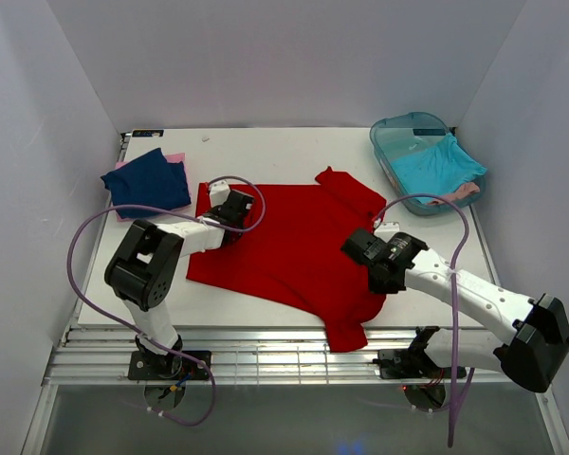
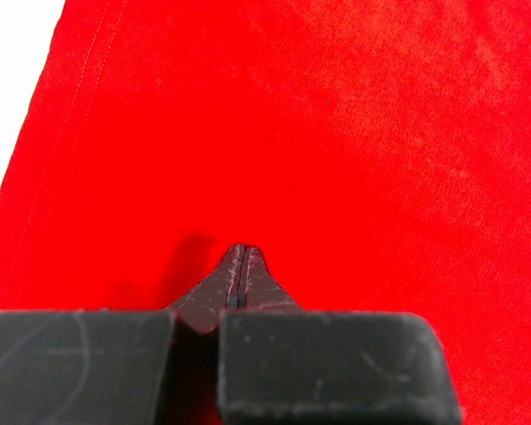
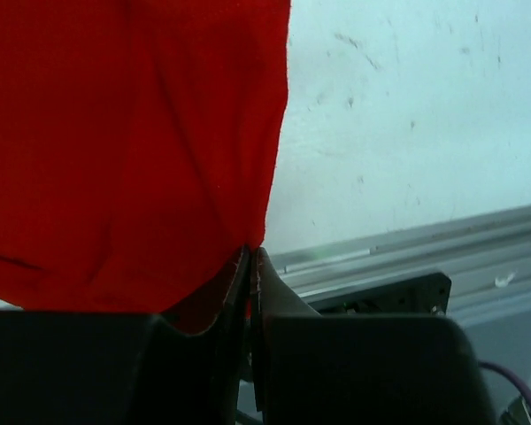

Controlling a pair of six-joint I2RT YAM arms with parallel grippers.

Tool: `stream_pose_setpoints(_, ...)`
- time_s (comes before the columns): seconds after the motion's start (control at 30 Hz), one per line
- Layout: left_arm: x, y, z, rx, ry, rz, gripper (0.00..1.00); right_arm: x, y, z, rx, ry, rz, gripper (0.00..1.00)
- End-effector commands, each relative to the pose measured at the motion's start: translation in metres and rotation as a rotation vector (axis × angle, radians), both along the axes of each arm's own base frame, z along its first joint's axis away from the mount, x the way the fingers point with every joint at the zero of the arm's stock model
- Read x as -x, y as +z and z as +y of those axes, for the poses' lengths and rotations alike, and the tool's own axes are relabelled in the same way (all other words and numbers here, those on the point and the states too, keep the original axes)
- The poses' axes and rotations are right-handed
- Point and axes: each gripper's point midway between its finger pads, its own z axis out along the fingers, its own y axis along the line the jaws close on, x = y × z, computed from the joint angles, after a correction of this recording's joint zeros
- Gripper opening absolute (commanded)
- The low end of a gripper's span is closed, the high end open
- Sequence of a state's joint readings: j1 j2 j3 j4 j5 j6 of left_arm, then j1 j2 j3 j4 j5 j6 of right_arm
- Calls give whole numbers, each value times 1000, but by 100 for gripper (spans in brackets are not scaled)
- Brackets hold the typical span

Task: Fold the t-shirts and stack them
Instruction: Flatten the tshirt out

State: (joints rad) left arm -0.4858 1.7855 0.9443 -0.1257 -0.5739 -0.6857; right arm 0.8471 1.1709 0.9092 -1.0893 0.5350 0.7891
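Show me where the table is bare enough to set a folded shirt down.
Widest bare patch: the far strip of table between the navy t-shirt and the teal tub, behind the red t-shirt. A smaller one lies right of the red t-shirt, nearer than the tub. The middle is crowded: the red t-shirt covers it.

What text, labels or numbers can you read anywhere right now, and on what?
None readable.
Red t-shirt: plain, no print in any view.
Navy t-shirt: plain.
Dark tag on far rim of the teal tub: too small to read.
Dark strip at far left corner of the table: too small to read.
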Motion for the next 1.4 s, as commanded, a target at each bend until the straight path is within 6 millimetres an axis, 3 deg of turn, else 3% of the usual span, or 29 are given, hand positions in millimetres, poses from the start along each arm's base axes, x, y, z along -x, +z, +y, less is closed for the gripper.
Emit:
stream_pose_setpoints(0.0,27,-14,18,-36,15,99,0,33,9,-24,52,-127,84,8)
stream_pose_setpoints(0.27,26,-7,17,-21,13,80,0,57,8,-13,-93,-152,125,8)
stream_pose_setpoints(0.37,22,-2,15,-18,8,70,0,44,19,-14,-78,-123,64,49)
stream_pose_setpoints(0.43,15,6,11,-11,2,51,0,31,31,-11,-54,-83,21,61)
stream_pose_setpoints(0.5,11,13,9,-12,-5,38,0,11,53,-5,-52,-68,-59,81)
stream_pose_setpoints(0.57,3,27,5,0,-14,8,0,-4,61,1,-24,-46,-97,85)
stream_pose_setpoints(0.6,1,31,5,0,-18,1,0,-15,67,1,-5,-37,-141,82)
stream_pose_setpoints(0.63,-3,38,3,4,-20,-15,0,-31,69,14,-26,-24,-189,76)
stream_pose_setpoints(0.67,-4,43,3,1,-20,-27,0,-40,70,16,-2,22,-212,66)
stream_pose_setpoints(0.7,-7,49,3,-4,-27,-40,0,-53,68,17,18,21,-235,37)
stream_pose_setpoints(0.77,-14,57,2,-16,-35,-58,0,-81,60,28,1,57,-286,13)
stream_pose_setpoints(0.8,-15,53,3,-34,-44,-43,0,-93,50,26,1,46,-267,8)
stream_pose_setpoints(0.87,-21,54,4,-45,-43,-43,0,-114,34,32,-30,47,-297,8)
stream_pose_setpoints(1.0,-28,43,7,-65,-41,-17,0,-143,-2,23,-39,65,-266,8)
stream_pose_setpoints(1.37,-42,1,17,-84,-42,72,0,-217,-39,21,-44,124,-251,8)
